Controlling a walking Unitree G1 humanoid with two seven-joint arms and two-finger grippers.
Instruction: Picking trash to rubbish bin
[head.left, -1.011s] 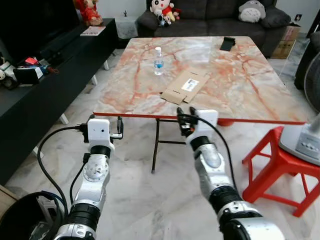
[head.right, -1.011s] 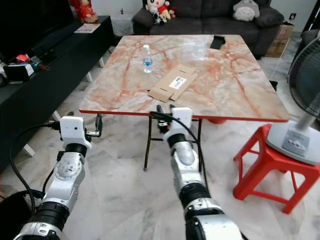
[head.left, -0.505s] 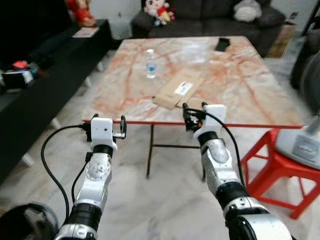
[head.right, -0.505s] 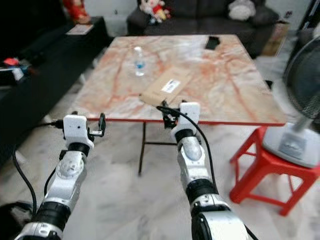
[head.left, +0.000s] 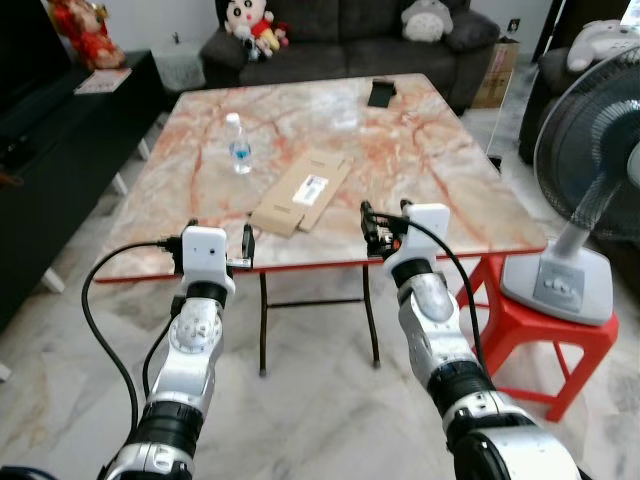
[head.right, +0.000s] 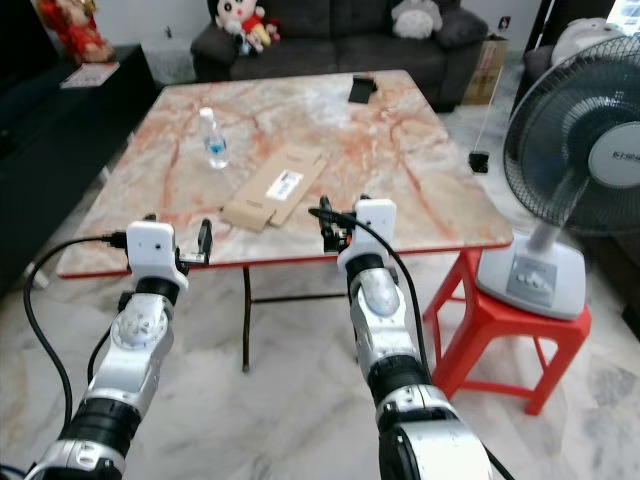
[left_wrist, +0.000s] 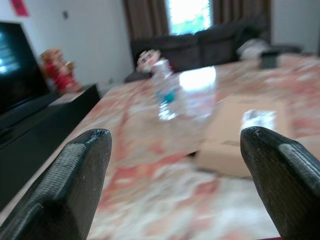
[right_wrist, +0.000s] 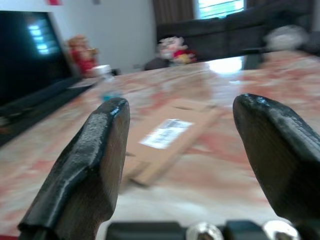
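The cardboard (head.left: 300, 190) is lying flat near the table's (head.left: 450, 190) front edge, its long axis running diagonally away toward the robot's right. The right hand (head.left: 382, 222), gaping wide, is hovering nearer it than the equally wide left hand (head.left: 218, 243); the bottle (head.left: 237, 144) is standing beyond.

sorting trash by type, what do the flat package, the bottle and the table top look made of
Flat package: brown cardboard, matte, with folded flaps and a white printed label.
Bottle: clear plastic by its see-through body, white cap and blue label; likely a water bottle.
Table top: looks like glossy marble or a marble-print laminate, pinkish with red veins and window glare; the thin red edge hints at laminate, though I cannot tell for sure.
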